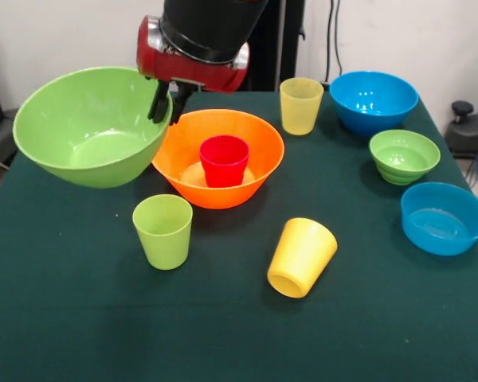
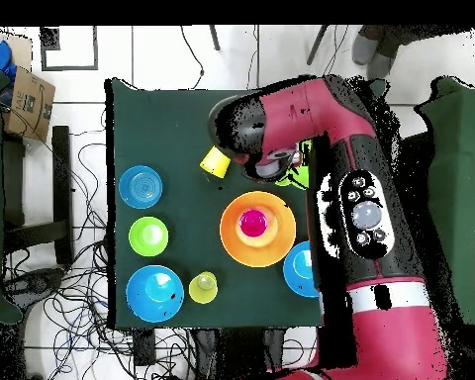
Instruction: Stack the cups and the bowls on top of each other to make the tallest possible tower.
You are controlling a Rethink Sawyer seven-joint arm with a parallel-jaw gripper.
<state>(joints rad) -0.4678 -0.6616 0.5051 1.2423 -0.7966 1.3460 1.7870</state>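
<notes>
table (image 1: 56, 318) under a dark green cloth carries most of the pieces. arm (image 2: 365, 198), red and black, reaches down over the table. big green bowl (image 1: 88, 127) hangs tilted in the air at the left of the front view, clear of the cloth, its rim pinched between the fingers of the gripper (image 1: 166, 102), one inside the rim and one outside. orange bowl (image 1: 219, 159) sits upright just beside it, with the red cup (image 1: 224, 159) standing inside. blue bowl (image 1: 374, 101) stands at the far right corner, the small green bowl (image 1: 404, 155) just in front of it, and the shallow blue bowl (image 1: 444, 217) nearer still. another blue bowl (image 2: 300, 268) shows only from overhead, partly under the arm. bright yellow cup (image 1: 301, 256) lies on its side, base toward the front. lime cup (image 1: 162, 230) stands upright near the orange bowl. pale yellow cup (image 1: 300, 105) stands upright behind. no tower is up, beyond the cup in the orange bowl.
</notes>
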